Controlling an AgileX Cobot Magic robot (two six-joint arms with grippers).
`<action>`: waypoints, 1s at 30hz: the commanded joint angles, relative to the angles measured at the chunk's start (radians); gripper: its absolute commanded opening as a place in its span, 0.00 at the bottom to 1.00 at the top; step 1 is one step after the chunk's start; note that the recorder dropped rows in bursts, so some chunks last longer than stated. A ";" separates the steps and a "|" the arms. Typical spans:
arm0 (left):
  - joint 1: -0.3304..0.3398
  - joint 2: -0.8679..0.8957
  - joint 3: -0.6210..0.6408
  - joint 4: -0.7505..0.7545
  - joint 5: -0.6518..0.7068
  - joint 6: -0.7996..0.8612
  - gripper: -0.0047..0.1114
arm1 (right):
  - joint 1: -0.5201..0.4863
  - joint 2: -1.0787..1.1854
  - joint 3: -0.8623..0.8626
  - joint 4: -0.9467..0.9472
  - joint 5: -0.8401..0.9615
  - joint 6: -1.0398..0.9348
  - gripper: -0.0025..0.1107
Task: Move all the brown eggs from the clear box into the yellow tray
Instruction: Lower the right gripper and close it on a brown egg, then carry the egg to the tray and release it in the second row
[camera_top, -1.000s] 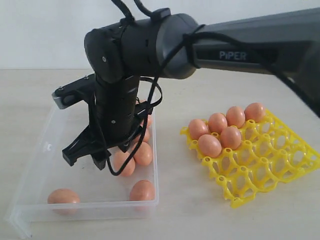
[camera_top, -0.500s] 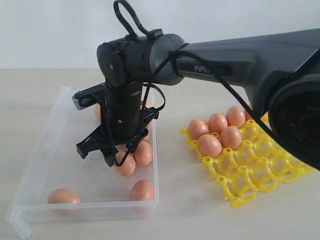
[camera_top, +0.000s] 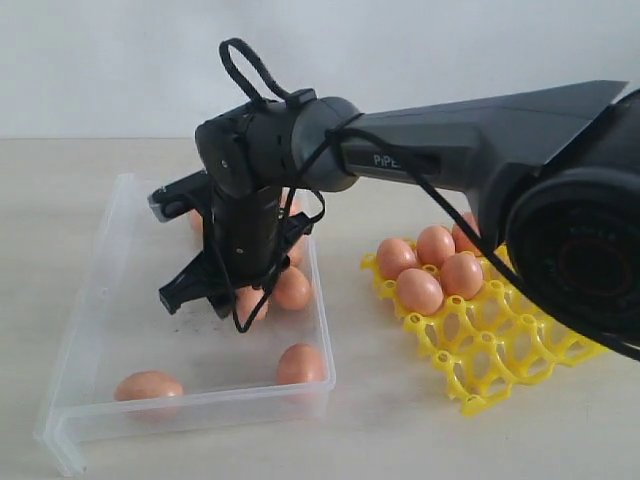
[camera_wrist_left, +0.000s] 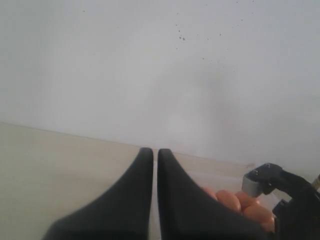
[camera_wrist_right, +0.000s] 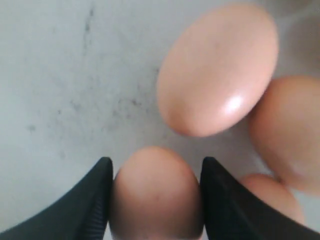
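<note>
In my judgement the task is standing somewhere between early and halfway. In the yellow tray (camera_top: 500, 350), on the right, at least five brown eggs (camera_top: 420, 290) are sitting in the far-left cups. The arm is hiding the far corner, so more may be there. The cups on the near side are standing empty.

In the clear box (camera_top: 85, 330), on the left, several eggs are waiting to be moved: one at the near left (camera_top: 148, 385), one in the near-right corner (camera_top: 300, 362), and a cluster along the right wall. That cluster is partly behind the arm, so I cannot count it exactly.

The right gripper (camera_wrist_right: 156, 162) is reaching down into the box. Its fingers (camera_wrist_right: 95, 200) are pressing on both sides of one egg (camera_wrist_right: 156, 200), which seems to be lying on the box floor, with three others just beside it. The left gripper (camera_wrist_left: 155, 152) is hanging off to the side, its fingers pressed together on nothing.
</note>
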 joint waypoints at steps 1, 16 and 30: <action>0.001 -0.003 -0.003 -0.011 -0.016 -0.007 0.07 | 0.005 -0.079 0.062 -0.025 -0.227 0.011 0.02; 0.001 -0.003 -0.003 -0.011 -0.016 -0.007 0.07 | 0.022 -0.532 0.907 -0.067 -1.223 -0.200 0.02; 0.001 -0.003 -0.003 -0.011 -0.016 -0.007 0.07 | 0.010 -0.854 1.600 0.590 -2.135 -0.263 0.02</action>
